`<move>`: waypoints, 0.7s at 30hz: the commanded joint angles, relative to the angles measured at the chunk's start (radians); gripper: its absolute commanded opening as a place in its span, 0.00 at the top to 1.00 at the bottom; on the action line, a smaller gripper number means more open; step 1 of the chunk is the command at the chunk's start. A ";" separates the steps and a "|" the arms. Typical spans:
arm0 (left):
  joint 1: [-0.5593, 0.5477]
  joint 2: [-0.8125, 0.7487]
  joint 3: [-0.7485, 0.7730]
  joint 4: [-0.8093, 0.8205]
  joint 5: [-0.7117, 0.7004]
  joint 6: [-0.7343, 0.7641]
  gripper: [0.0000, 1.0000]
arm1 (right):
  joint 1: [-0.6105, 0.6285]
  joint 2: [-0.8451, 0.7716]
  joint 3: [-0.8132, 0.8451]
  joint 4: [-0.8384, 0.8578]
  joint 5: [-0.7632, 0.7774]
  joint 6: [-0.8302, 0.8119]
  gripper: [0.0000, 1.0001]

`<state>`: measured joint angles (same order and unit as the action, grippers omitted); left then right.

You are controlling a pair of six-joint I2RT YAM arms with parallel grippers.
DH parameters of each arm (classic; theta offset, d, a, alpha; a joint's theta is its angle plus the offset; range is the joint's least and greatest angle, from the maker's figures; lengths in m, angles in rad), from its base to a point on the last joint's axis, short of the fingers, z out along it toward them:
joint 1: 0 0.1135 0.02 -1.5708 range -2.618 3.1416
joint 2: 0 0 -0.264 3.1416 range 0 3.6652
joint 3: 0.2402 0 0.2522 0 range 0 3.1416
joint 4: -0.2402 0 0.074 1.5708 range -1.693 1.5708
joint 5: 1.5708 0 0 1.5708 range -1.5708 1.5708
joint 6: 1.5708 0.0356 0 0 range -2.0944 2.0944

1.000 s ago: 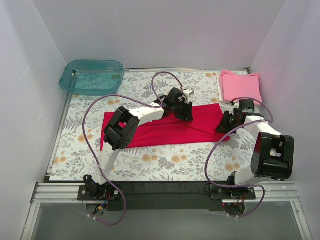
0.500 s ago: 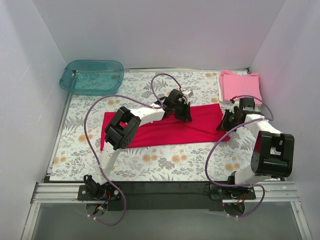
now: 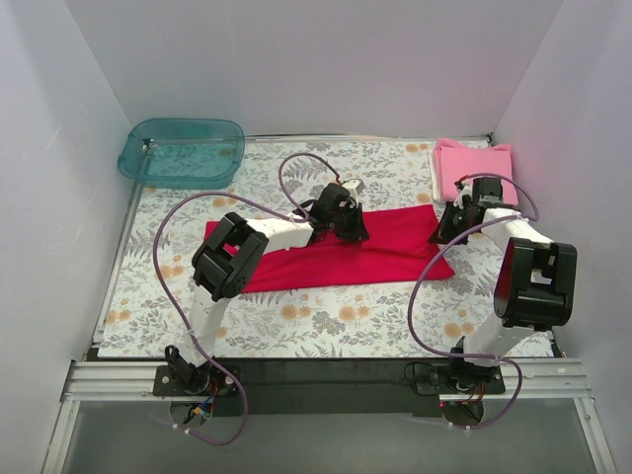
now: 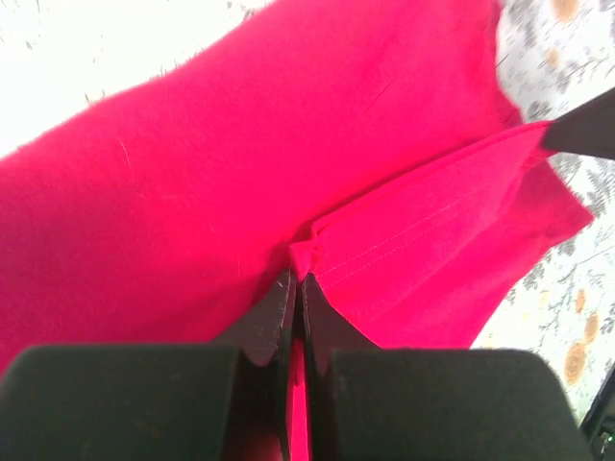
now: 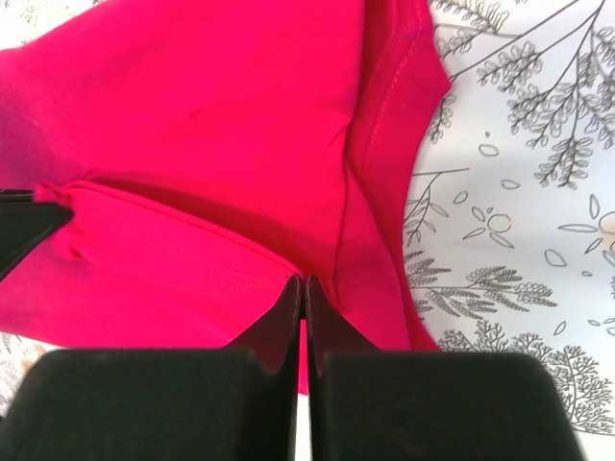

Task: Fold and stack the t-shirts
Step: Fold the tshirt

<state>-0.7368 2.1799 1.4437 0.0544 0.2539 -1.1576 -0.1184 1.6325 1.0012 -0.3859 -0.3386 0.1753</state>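
left gripper (image 4: 298, 276), right gripper (image 5: 305, 284) — both pinching red t-shirt (image 3: 395, 249).

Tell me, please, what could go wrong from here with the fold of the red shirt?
1. The left gripper and the right gripper are each shut on only a thin bit of edge of the red shirt, so the cloth might slip out partway through the fold.
2. The right gripper works close beside the folded pink shirt, so a wide swing could nudge it out of shape.
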 commanded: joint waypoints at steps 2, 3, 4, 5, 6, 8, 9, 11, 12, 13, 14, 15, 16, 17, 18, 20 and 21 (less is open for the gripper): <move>0.013 -0.097 -0.002 0.079 -0.042 0.009 1.00 | -0.006 0.020 0.068 0.021 0.027 -0.025 0.99; 0.014 -0.097 0.010 0.079 -0.044 0.016 1.00 | -0.006 0.023 0.071 0.022 0.030 -0.025 0.99; 0.016 -0.089 0.015 0.079 -0.045 0.025 1.00 | -0.006 0.027 0.073 0.022 0.029 -0.028 0.99; 0.017 -0.086 0.020 0.079 -0.044 0.029 1.00 | -0.006 0.032 0.077 0.021 0.032 -0.027 0.99; 0.017 -0.082 0.024 0.081 -0.042 0.032 1.00 | -0.006 0.035 0.077 0.022 0.035 -0.028 0.99; 0.016 -0.069 0.026 0.085 -0.039 0.044 1.00 | -0.006 0.047 0.080 0.022 0.038 -0.033 0.99; 0.017 -0.066 0.024 0.087 -0.041 0.047 1.00 | -0.006 0.052 0.082 0.022 0.041 -0.033 0.99; 0.017 -0.055 0.023 0.088 -0.044 0.055 1.00 | -0.004 0.062 0.083 0.022 0.049 -0.037 0.99; 0.017 -0.052 0.021 0.090 -0.053 0.059 1.00 | -0.006 0.066 0.086 0.021 0.052 -0.042 0.99; 0.019 -0.048 0.024 0.090 -0.059 0.068 1.00 | -0.006 0.073 0.089 0.022 0.056 -0.042 0.99; 0.019 -0.045 0.027 0.090 -0.064 0.075 1.00 | -0.006 0.076 0.093 0.022 0.062 -0.046 0.99; 0.019 -0.039 0.030 0.090 -0.073 0.081 1.00 | -0.006 0.078 0.096 0.024 0.067 -0.046 0.99; 0.019 -0.035 0.040 0.090 -0.076 0.087 1.00 | -0.006 0.085 0.103 0.024 0.069 -0.049 0.99; 0.019 -0.032 0.046 0.090 -0.079 0.101 1.00 | -0.006 0.089 0.106 0.025 0.072 -0.050 0.99; 0.019 -0.025 0.050 0.091 -0.081 0.107 1.00 | -0.006 0.090 0.109 0.027 0.072 -0.051 0.99; 0.019 -0.019 0.061 0.091 -0.094 0.114 1.00 | -0.006 0.096 0.120 0.028 0.070 -0.050 0.99; 0.019 -0.016 0.063 0.090 -0.096 0.124 1.00 | -0.004 0.096 0.125 0.028 0.070 -0.051 0.99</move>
<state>-0.7277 2.1719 1.4658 0.1356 0.2058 -1.0840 -0.1177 1.7233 1.0748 -0.3862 -0.2970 0.1501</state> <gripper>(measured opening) 0.030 0.021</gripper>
